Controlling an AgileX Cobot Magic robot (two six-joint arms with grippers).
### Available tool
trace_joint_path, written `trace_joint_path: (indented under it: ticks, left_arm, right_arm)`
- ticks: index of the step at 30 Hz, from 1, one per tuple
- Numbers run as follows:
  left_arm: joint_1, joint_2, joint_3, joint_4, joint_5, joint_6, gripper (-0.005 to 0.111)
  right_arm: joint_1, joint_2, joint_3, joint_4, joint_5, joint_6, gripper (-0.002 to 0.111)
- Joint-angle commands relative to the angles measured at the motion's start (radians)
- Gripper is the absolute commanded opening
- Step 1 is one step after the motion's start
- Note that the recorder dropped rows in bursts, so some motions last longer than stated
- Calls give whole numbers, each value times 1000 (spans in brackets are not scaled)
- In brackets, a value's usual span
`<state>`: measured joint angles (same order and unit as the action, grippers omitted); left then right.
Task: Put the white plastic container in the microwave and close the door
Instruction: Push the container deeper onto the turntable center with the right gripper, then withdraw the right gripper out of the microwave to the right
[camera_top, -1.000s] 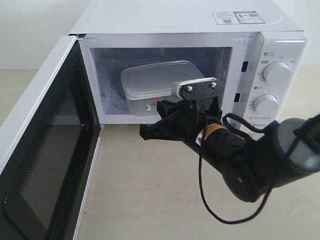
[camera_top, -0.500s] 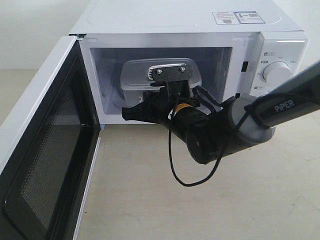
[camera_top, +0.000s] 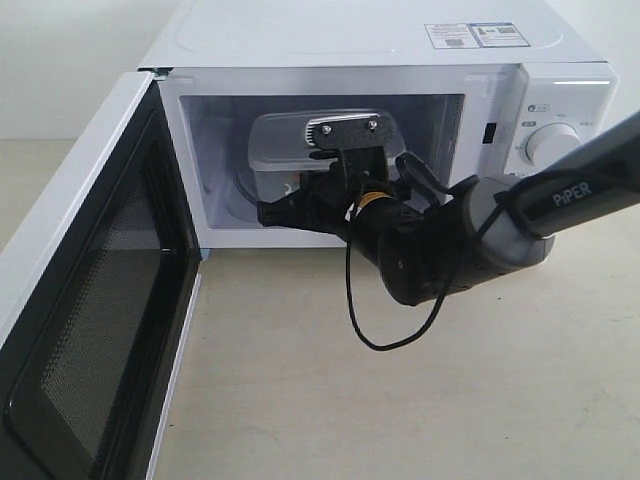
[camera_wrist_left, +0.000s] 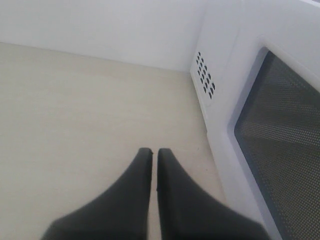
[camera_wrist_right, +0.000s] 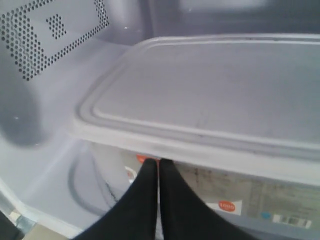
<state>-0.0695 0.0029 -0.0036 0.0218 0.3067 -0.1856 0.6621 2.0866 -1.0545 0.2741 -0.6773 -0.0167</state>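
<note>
The white plastic container sits inside the microwave on the turntable, lid on. My right gripper reaches into the opening from the front right. It is shut, and its tips touch the container's front side just under the lid rim, by the red label. The door stands wide open at the left. My left gripper is shut and empty, low over the table beside the door's outer face. It is hidden in the exterior view.
The control panel with a knob is right of the cavity, partly behind my right arm. A black cable loops below the wrist over the beige table. Vent holes line the cavity wall.
My right gripper has moved a little further into the opening, up against the container's front. The container now sits slightly deeper. The door has not moved.
</note>
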Motion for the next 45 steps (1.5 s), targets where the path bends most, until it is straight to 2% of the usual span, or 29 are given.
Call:
trace_joint_path:
  ticks: [1, 14, 22, 26, 31, 35, 39, 45]
  left_arm:
    - [5, -3, 4, 1, 1, 4, 4]
    - [5, -3, 4, 1, 1, 4, 4]
    - [5, -3, 4, 1, 1, 4, 4]
    - [5, -3, 4, 1, 1, 4, 4]
    - [5, -3, 4, 1, 1, 4, 4]
    - [5, -3, 4, 1, 1, 4, 4]
    - [5, -3, 4, 1, 1, 4, 4]
    - [5, -3, 4, 1, 1, 4, 4]
  right_arm:
    - [-15, -1, -5, 9, -2, -11, 0]
    - [9, -105, 20, 28, 122, -14, 0]
    - [28, -262, 305, 92, 90, -7, 0]
    - [72, -396, 440, 95, 162, 9, 0]
    - [148, -606, 546, 164, 380, 38, 0]
    - [136, -749, 554, 261, 689, 34, 0]
    - [134, -826, 554, 259, 949, 22, 0]
    - [136, -911, 554, 212, 1220, 4, 0]
